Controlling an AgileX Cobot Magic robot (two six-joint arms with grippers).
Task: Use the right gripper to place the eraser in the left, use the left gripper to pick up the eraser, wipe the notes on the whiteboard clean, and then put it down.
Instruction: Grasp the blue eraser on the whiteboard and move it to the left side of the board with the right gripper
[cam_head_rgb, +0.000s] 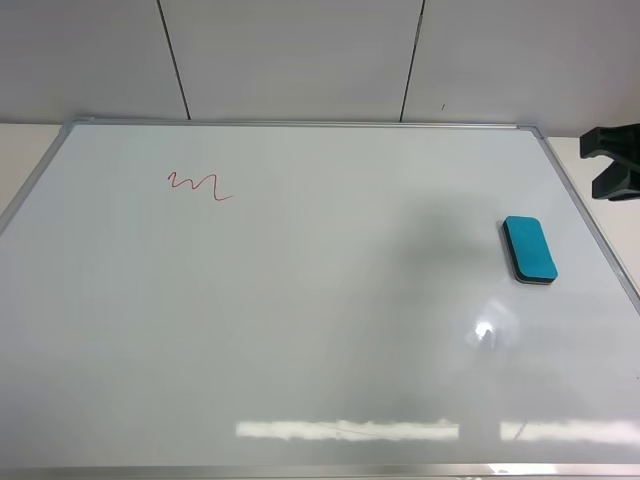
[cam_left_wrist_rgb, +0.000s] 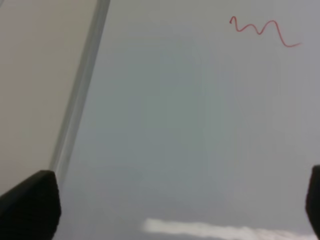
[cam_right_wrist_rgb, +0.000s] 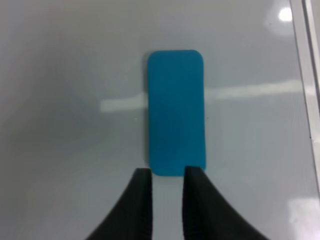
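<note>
The whiteboard (cam_head_rgb: 320, 330) fills most of the exterior view. The teal eraser (cam_head_rgb: 530, 249) lies flat on it near the right frame. The red notes (cam_head_rgb: 200, 186) are at the far left of the board and also show in the left wrist view (cam_left_wrist_rgb: 262, 31). My right gripper (cam_right_wrist_rgb: 167, 175) hovers above the board just short of one short end of the eraser (cam_right_wrist_rgb: 176, 112). It is empty, its fingers only a narrow gap apart. It shows at the right edge of the exterior view (cam_head_rgb: 612, 162). My left gripper (cam_left_wrist_rgb: 175, 200) is wide open and empty, over the board's left part.
The board's silver frame (cam_left_wrist_rgb: 80, 95) runs beside my left gripper, with beige table beyond it. The right frame edge (cam_right_wrist_rgb: 306, 75) lies close to the eraser. A grey panelled wall (cam_head_rgb: 300, 60) stands behind the board.
</note>
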